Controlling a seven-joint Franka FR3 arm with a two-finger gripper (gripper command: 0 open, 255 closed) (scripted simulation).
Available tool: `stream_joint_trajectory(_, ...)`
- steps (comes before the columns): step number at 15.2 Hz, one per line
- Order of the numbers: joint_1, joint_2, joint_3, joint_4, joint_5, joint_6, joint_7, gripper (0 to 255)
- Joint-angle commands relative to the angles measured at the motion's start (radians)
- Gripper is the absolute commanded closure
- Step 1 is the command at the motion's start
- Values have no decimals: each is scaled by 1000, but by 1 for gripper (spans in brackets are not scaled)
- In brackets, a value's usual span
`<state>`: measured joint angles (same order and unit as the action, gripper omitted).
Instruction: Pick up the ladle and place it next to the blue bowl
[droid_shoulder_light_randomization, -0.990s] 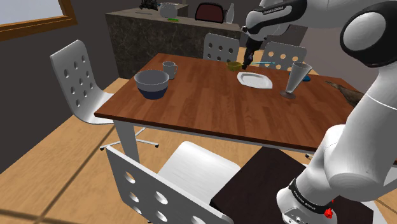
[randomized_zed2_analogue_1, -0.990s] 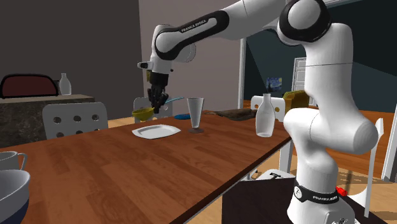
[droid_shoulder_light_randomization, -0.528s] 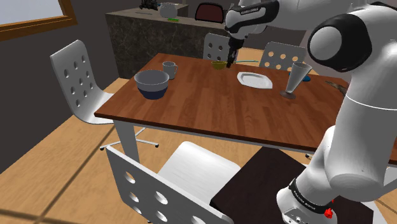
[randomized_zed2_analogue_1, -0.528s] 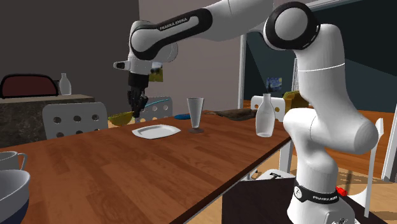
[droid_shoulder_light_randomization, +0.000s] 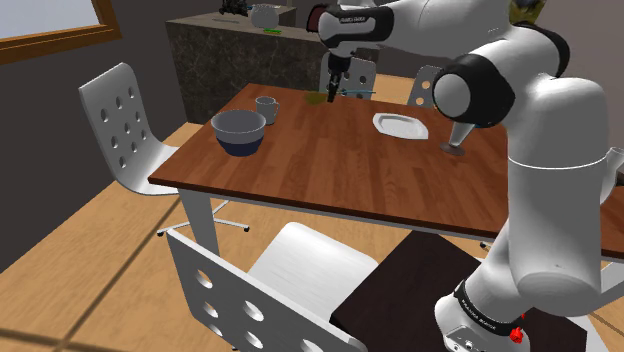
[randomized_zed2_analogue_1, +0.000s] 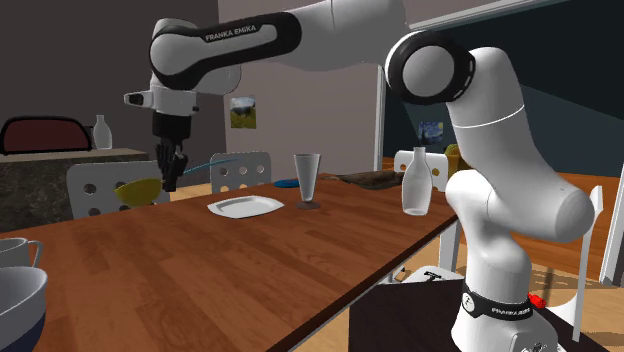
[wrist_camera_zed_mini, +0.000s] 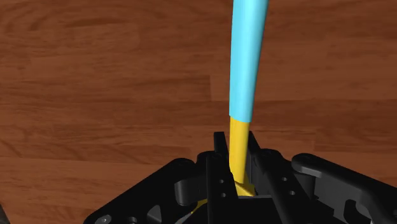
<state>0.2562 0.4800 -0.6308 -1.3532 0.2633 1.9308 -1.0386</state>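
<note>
I am clasping the ladle (wrist_camera_zed_mini: 247, 63) in my hand (wrist_camera_zed_mini: 236, 162). The fingers are pinching its yellow neck, and the light blue handle is running out away from the hand over the bare wood of the counter (droid_shoulder_light_randomization: 340, 170). The ladle is hanging clear above the counter and touching nothing but my fingers. I judge the pick finished and the carrying step in hand.

In the shoulder view the ladle is hovering beyond the blue bowl (droid_shoulder_light_randomization: 239, 133), off to that view's right of it and not yet beside it. Its yellow-green cup is pointing toward the bowl, and the handle is pointing away from it. A grey mug (droid_shoulder_light_randomization: 266, 108) is standing just beside the bowl, on the side facing my hand, so it is lying close to the straight line in.

The next move, as I am reading it, is to bring the ladle closer to the bowl and lower it onto open wood just beside the bowl. That means passing the mug without clipping it or the bowl's rim, and only then opening the fingers.

The white plate (droid_shoulder_light_randomization: 400, 125) and the tall glass (randomized_zed2_analogue_1: 307, 180) are standing well apart from the bowl, on the far side of my hand from it. I am not expecting them to get in the way.
</note>
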Motion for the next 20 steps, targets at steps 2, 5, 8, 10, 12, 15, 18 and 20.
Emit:
stream_joint_trajectory(2, -28, 108, 28, 173, 35, -68, 41, 255)
stream_joint_trajectory(5, -78, 245, 60, 410, 70, -163, 93, 255)
stream_joint_trajectory(8, -134, 369, 90, 628, 93, -245, 138, 255)
stream_joint_trajectory(10, -112, 348, 84, 558, 90, -201, 130, 255)
stream_joint_trajectory(12, -95, 335, 81, 502, 88, -162, 125, 255)
stream_joint_trajectory(15, -76, 322, 78, 433, 87, -111, 118, 255)
stream_joint_trajectory(18, -62, 315, 78, 377, 87, -66, 112, 255)
stream_joint_trajectory(20, -54, 313, 78, 345, 88, -37, 109, 255)
